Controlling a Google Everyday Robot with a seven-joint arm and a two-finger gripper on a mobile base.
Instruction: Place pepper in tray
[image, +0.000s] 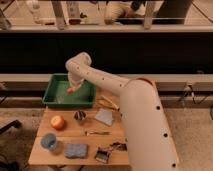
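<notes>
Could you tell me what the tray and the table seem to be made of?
The tray looks like green plastic, uniform in colour with moulded sloping walls. The table looks like light wood, matte and tan. The gripper hangs over the tray.

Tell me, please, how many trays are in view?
1. The green tray sits at the table's back left, with the gripper over it, near a small orange-red pepper. None looks hidden.

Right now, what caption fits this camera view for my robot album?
Robot gripper opens over the green tray.
</notes>
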